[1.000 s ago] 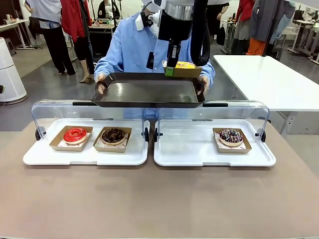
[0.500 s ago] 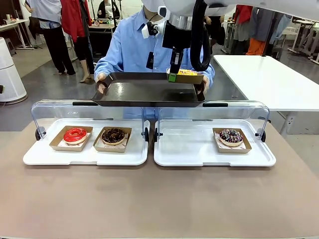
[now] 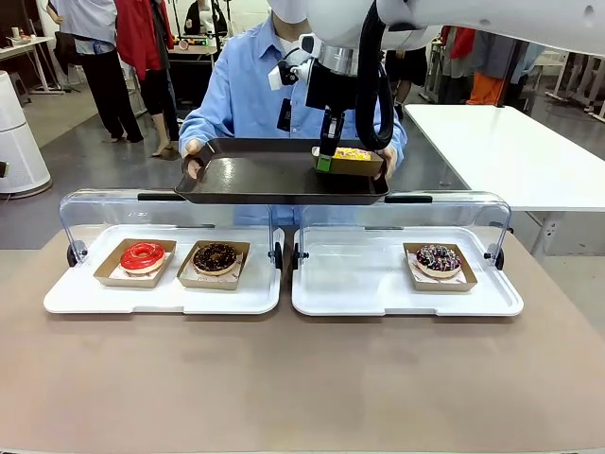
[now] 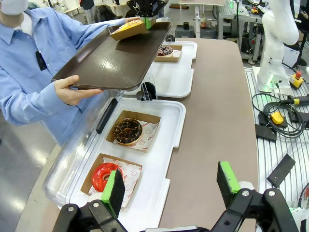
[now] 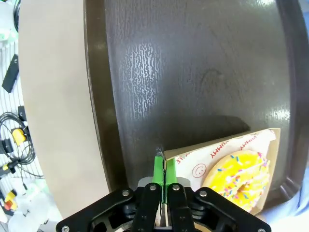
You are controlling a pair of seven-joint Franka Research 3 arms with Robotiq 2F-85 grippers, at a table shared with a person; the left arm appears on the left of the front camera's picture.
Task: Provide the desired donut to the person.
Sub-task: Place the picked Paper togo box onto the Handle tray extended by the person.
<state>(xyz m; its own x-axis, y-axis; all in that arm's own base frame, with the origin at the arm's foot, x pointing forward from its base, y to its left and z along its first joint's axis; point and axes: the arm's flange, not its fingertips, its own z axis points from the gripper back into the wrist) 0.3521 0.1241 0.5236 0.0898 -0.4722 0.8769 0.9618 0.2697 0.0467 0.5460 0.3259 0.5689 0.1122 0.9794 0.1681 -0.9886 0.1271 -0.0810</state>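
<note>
Over the desk (image 3: 302,378), the left gripper (image 4: 171,182) hangs with its fingers wide apart and nothing between them, beside the left white tray (image 3: 76,298). On that tray a red donut (image 3: 142,255) and a chocolate donut (image 3: 215,256) sit side by side. The right white tray (image 3: 359,274) carries a dark sprinkled donut (image 3: 438,258) towards its right end. Beyond the clear lids (image 3: 170,203), the person (image 3: 241,85) holds a dark serving tray (image 3: 274,175) in both hands. The yellow donut (image 3: 352,153) sits in its box (image 3: 350,166), held tilted just above the right end of that tray. The right gripper (image 5: 161,162) has its green pads pinched together on the box's edge.
</note>
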